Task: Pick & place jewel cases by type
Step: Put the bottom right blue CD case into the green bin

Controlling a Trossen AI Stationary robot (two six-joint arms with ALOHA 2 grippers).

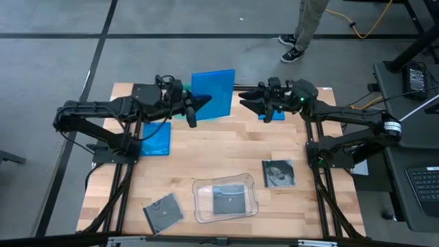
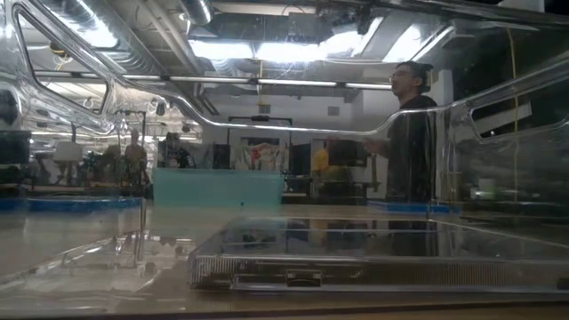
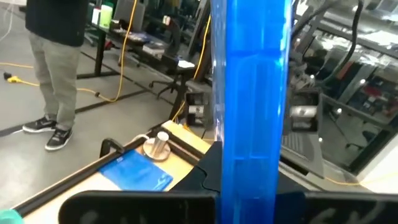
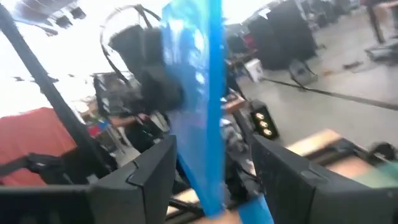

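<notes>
Left hand [image 1: 197, 104] gripping flat glossy blue jewel case [image 1: 214, 92], right hand [image 1: 255, 103] open w/ nothing held

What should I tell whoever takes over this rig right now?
Left gripper: shut on a blue jewel case, held on edge over the table's far side.
Right gripper: open, facing that case.
Second blue case lies by the left arm, third blue case under the right gripper.
Done: one dark case in the clear tray.
Left: loose dark cases, plus the blue ones.
</notes>
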